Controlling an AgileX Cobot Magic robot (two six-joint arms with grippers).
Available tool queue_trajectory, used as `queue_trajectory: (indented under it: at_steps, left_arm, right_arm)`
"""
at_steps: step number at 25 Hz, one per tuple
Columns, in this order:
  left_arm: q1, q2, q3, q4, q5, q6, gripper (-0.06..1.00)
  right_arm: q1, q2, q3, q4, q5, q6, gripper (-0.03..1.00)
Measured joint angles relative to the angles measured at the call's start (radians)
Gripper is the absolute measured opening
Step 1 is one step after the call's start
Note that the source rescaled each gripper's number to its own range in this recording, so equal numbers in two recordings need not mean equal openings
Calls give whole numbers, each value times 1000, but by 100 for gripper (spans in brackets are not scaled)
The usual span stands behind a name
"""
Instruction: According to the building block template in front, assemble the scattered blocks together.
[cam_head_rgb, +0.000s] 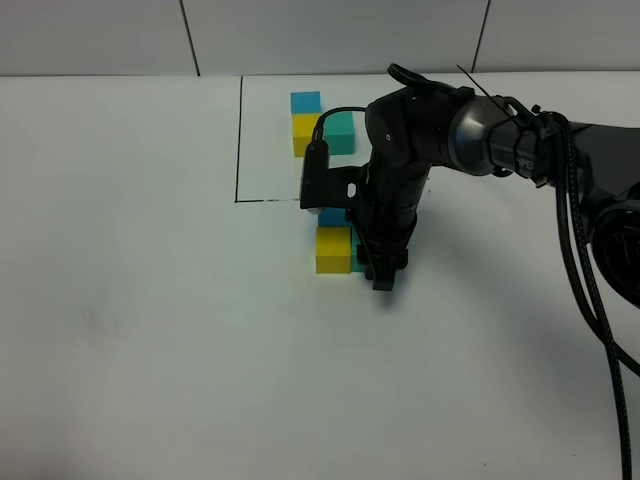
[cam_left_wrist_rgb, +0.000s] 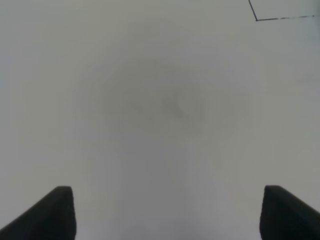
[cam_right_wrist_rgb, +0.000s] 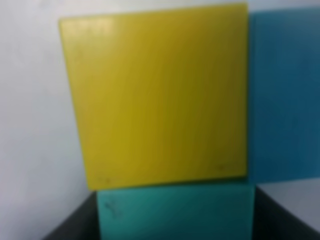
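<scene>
The building block template is a blue, yellow and teal-green cluster inside a thin black outline at the back. In front of that outline lie the scattered blocks: a yellow block, a blue block behind it and touching it, and a teal-green block mostly hidden under my right arm. The right wrist view shows the yellow block, with the blue block against one side and the teal-green block against another. My right gripper has a finger tight against each side of the teal-green block. My left gripper is open over bare table.
The white table fills the view, with a grey wall along its back edge. My right arm and its black cables come in from the right. A corner of the black outline shows in the left wrist view.
</scene>
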Motion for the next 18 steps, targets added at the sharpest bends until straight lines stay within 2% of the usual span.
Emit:
queue_trajectory:
  at_steps: [5,8,12,18]
  left_arm:
    - [0,0,0,0,0,0,99]
    - [0,0,0,0,0,0,99]
    - [0,0,0,0,0,0,99]
    - [0,0,0,0,0,0,99]
  right_arm:
    - [7,-16,5,-4,18,3,59]
    - [7,-65,10,-34,45,45,72]
    - [-32,-154,10,-41,45,210,81]
    - [-259,-209,14,-41,31,565,82]
